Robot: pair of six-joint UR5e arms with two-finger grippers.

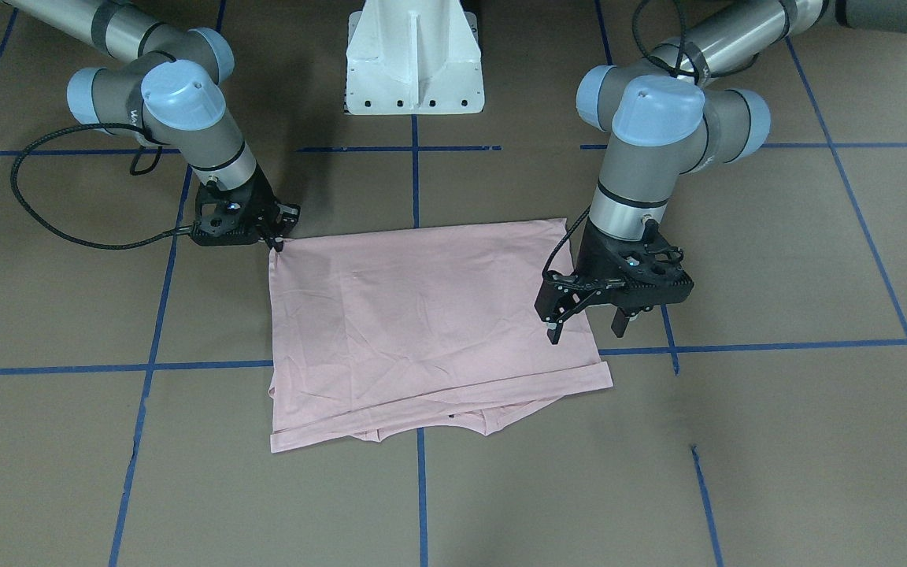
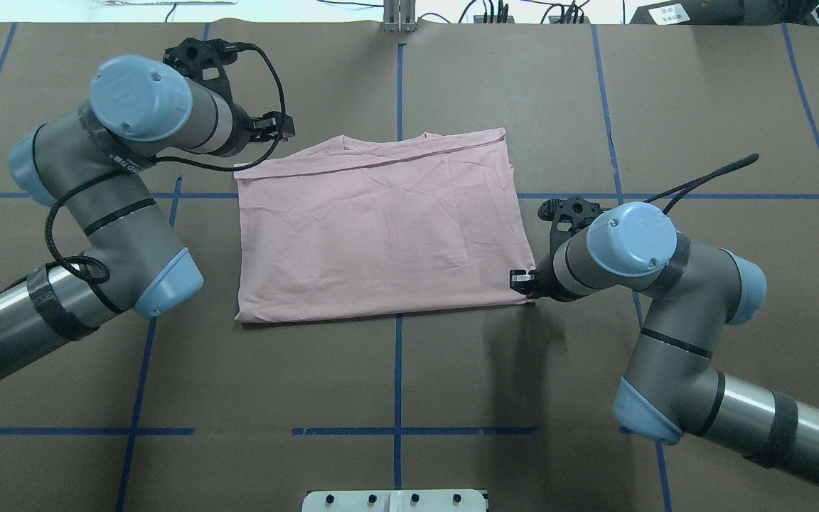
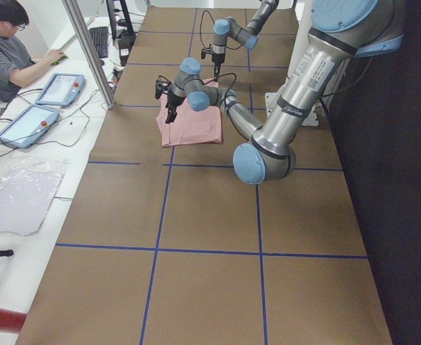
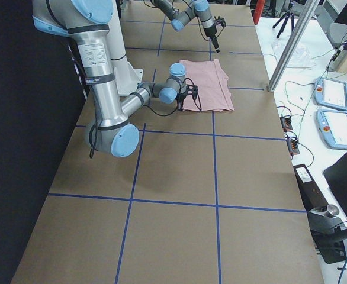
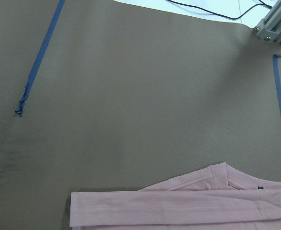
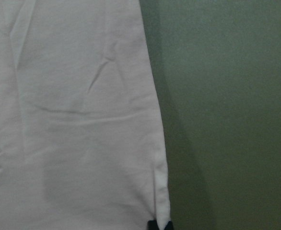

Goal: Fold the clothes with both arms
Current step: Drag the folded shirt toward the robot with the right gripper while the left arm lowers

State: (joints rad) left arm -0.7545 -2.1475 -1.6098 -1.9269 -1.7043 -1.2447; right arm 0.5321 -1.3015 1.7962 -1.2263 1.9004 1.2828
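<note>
Mid-frame overhead, pale pink folded cotton T-shirt (image 2: 381, 235) lies flat on brown blue-taped table (image 2: 523, 370). Front view: right black two-finger gripper (image 1: 276, 242) pinches shirt's upper-left corner; left black two-finger gripper (image 1: 586, 324) hangs spread over right edge.

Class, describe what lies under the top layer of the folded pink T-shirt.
Lower pink layers peek out at the T-shirt's lower edge in the front-facing view, on the brown table. A blue tape line runs beneath. The rest is hidden.
</note>
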